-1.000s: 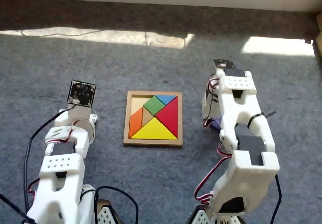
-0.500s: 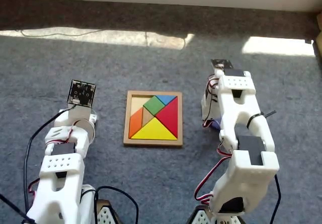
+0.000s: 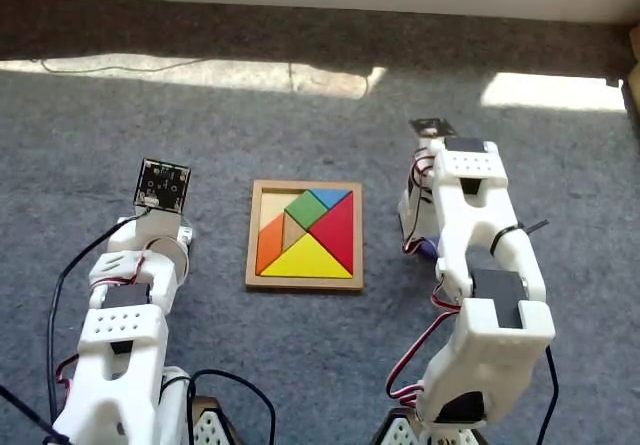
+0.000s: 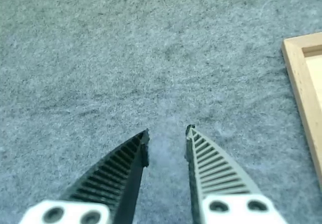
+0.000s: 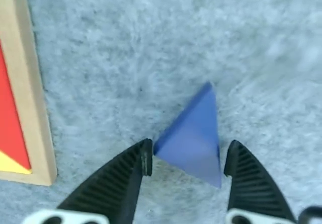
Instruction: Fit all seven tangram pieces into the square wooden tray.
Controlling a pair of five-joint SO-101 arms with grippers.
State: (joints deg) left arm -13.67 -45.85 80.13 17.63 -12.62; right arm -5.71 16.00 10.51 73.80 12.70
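The square wooden tray (image 3: 257,233) lies on the grey carpet between the two arms and holds red, yellow, orange, green, light blue and brown pieces; its top-left corner shows bare wood. A dark blue triangle (image 5: 193,136) lies on the carpet right of the tray, between the open fingers of my right gripper (image 5: 187,157), which is lowered over it. In the high view a sliver of the blue triangle (image 3: 428,247) peeks from under the right arm. My left gripper (image 4: 166,132) hangs open over bare carpet left of the tray's edge (image 4: 302,88), holding nothing.
Grey carpet surrounds the tray on all sides. Sunlit patches (image 3: 190,72) cross the far carpet below a pale wall. Arm cables trail near the front edge.
The right arm's wrist has turned slightly in place; the tray, its pieces and the left arm are unchanged.
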